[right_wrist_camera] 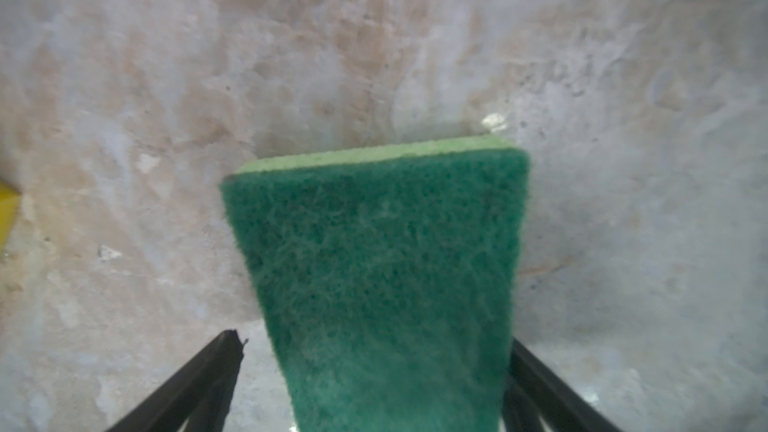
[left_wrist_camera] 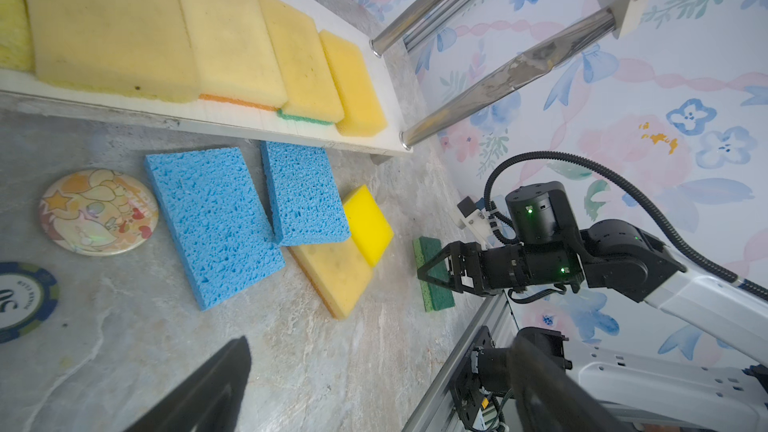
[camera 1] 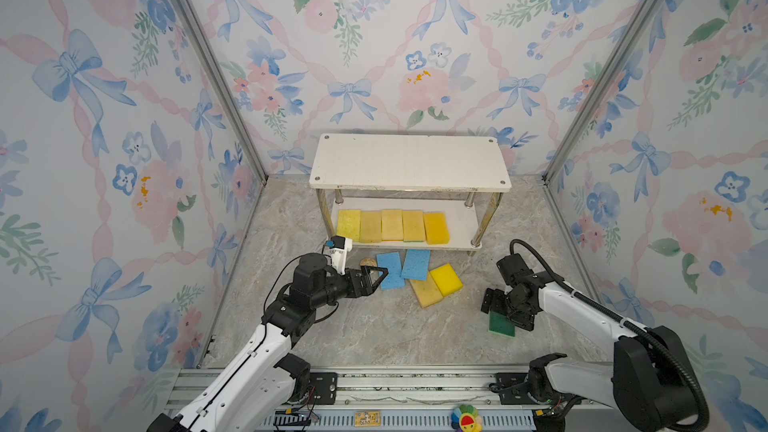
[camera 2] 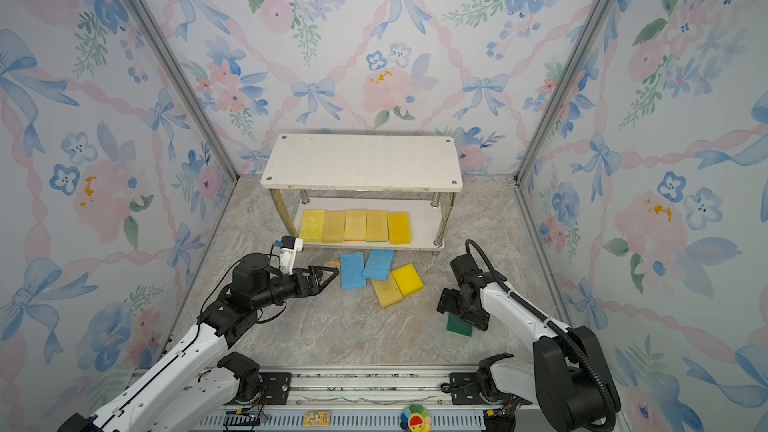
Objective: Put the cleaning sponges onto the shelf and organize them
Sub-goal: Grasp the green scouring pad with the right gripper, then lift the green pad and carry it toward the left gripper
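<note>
The shelf point(camera 1: 409, 162) stands at the back; its top board is bare. Several yellow cleaning sponges point(camera 1: 392, 225) lie in a row on its lower board point(camera 1: 461, 222). On the floor in front lie two blue sponges point(camera 1: 390, 270) point(camera 1: 415, 263) and two yellow ones point(camera 1: 446, 279) point(camera 1: 426, 292), overlapping. My left gripper point(camera 1: 379, 277) hovers open and empty at the left blue sponge's edge. The dark green sponge point(right_wrist_camera: 374, 251) lies apart at the right. My right gripper point(right_wrist_camera: 372, 338) points down over it, open, one finger on each side, the left finger clear of it.
A round picture badge point(left_wrist_camera: 98, 211) and a poker chip point(left_wrist_camera: 25, 301) lie on the floor left of the blue sponges. An aluminium rail point(camera 1: 374, 384) runs along the front edge. Papered walls close in both sides and the back.
</note>
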Controlling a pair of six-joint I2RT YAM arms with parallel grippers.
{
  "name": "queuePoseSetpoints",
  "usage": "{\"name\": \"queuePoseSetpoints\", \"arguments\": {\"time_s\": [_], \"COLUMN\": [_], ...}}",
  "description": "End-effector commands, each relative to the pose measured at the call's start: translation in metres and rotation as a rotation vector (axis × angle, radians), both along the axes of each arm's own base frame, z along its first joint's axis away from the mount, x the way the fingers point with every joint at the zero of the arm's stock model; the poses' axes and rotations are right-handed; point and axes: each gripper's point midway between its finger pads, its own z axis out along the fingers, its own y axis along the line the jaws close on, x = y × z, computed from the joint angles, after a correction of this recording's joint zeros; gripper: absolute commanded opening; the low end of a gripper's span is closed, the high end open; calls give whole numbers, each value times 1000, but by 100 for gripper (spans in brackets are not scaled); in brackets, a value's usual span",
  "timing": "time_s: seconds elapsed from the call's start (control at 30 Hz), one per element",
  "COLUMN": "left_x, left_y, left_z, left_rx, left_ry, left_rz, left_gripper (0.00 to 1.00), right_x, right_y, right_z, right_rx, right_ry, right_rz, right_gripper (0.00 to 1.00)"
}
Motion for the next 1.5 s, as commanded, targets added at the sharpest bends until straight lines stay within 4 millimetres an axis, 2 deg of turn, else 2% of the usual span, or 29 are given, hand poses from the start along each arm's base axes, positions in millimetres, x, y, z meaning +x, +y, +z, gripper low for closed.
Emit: {"name": "queuePoseSetpoints", "arguments": {"time_s": [0.0, 0.1, 0.27, 0.33, 0.47, 0.57, 0.67, 0.9, 1.1, 1.27, 1.47], "left_x": [-1, -3, -6, -6, -6, -6, -6, -8, -15, -16, -17], "left_y": [0, 1, 2, 2, 1, 0, -2, -14, -34, -40, -41], "left_z": [-2, -4, -6, -5, -2, 1, 3, 14, 25, 31, 27], "left_rx": [-6, -8, -15, -20, -31, -53, -79, -165, -232, -275, -271], "left_ry": [-4, -1, 5, 6, 8, 9, 14, 24, 21, 17, 30], "left_rz": [2, 5, 8, 9, 11, 10, 6, -19, -43, -40, -36], "left_gripper": [98, 98, 98, 98, 98, 98, 98, 98, 96, 90, 81], "right_x": [-5, -7, -5, -4, 3, 7, 9, 5, -5, -7, -13], "right_y": [-2, -2, -3, -1, 16, 32, 55, 143, 207, 237, 254], "right_z": [-9, -10, -6, -2, 17, 37, 57, 121, 155, 167, 171], "right_rx": [0, 1, -4, 0, 9, -12, 23, 195, 273, 309, 343], "right_ry": [24, 21, 0, -12, -71, -124, -168, -281, -310, -322, -331], "right_rz": [2, 1, 3, 17, 103, 235, 326, 637, 833, 893, 921], "right_gripper": [92, 87, 72, 70, 69, 69, 68, 68, 67, 67, 67]}}
